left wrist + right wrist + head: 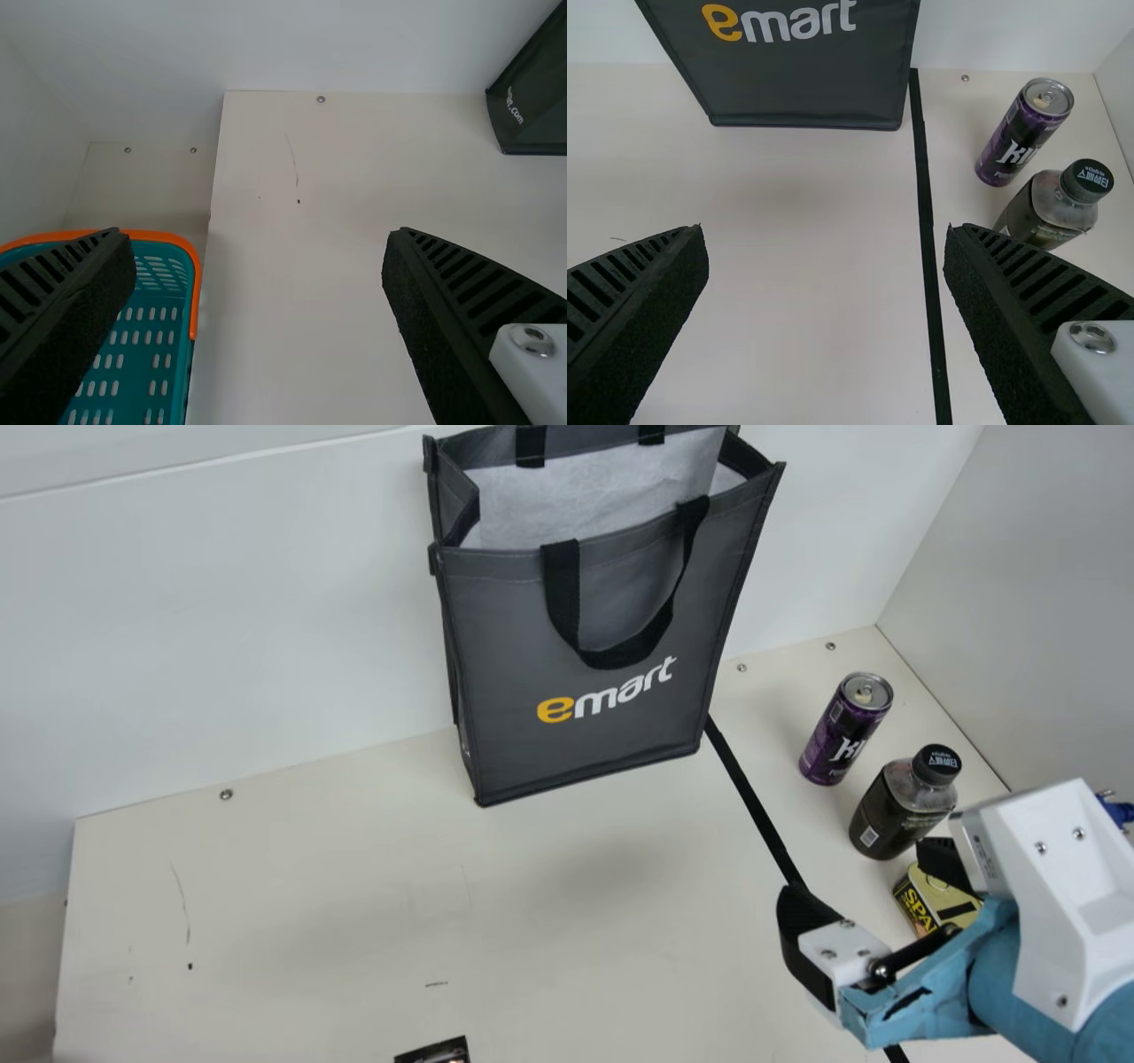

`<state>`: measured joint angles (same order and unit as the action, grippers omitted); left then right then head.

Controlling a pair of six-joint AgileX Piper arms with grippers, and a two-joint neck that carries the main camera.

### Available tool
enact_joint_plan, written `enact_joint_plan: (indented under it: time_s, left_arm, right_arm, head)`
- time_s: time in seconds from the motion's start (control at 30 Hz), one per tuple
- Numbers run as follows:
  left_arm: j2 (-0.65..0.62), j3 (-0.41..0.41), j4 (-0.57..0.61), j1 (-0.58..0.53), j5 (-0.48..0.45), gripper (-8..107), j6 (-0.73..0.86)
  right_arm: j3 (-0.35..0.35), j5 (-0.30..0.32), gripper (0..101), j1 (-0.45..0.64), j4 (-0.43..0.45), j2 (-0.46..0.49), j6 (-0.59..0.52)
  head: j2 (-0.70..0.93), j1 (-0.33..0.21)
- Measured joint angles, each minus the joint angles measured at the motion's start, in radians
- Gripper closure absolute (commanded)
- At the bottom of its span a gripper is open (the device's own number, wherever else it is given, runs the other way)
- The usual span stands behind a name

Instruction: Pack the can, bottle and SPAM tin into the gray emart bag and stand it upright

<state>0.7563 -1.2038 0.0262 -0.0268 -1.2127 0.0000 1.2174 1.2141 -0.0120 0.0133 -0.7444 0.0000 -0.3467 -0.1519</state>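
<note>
The gray emart bag (585,620) stands upright and open-topped against the back wall. To its right are the upright purple can (846,731), the dark bottle (899,806) with its black cap, and the yellow SPAM tin (930,895), partly hidden by my right gripper (873,886). That gripper is open above the table, left and front of the bottle. In the right wrist view, my right gripper (824,266) has nothing between its wide-apart fingers; the can (1023,133), bottle (1054,208) and bag (806,75) lie beyond it. My left gripper (261,266) is open and empty, with a bag corner (540,106) far off.
A teal basket with an orange rim (193,266) stands beside the table's left edge. A black strip (753,802) runs along the table between the bag and the can. A small dark item (434,1051) lies at the front. Walls border the back and right.
</note>
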Motion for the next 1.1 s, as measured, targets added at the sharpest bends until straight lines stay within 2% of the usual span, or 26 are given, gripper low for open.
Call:
enact_joint_plan:
  time_s: [0.5, 1.1]
  left_arm:
    - [0.0, 0.0, 0.0, 0.0, 0.0, 9, 0.0]
    - [0.0, 0.0, 0.0, 0.0, 0.0, 9, 0.0]
  right_arm:
    - [0.018, -0.009, 6, -0.002, 0.005, -0.015, 0.0]
    - [0.136, -0.043, 6, -0.021, 0.037, -0.116, -0.071]
  head:
    - [-0.002, 0.0]
    - [0.0, 0.0]
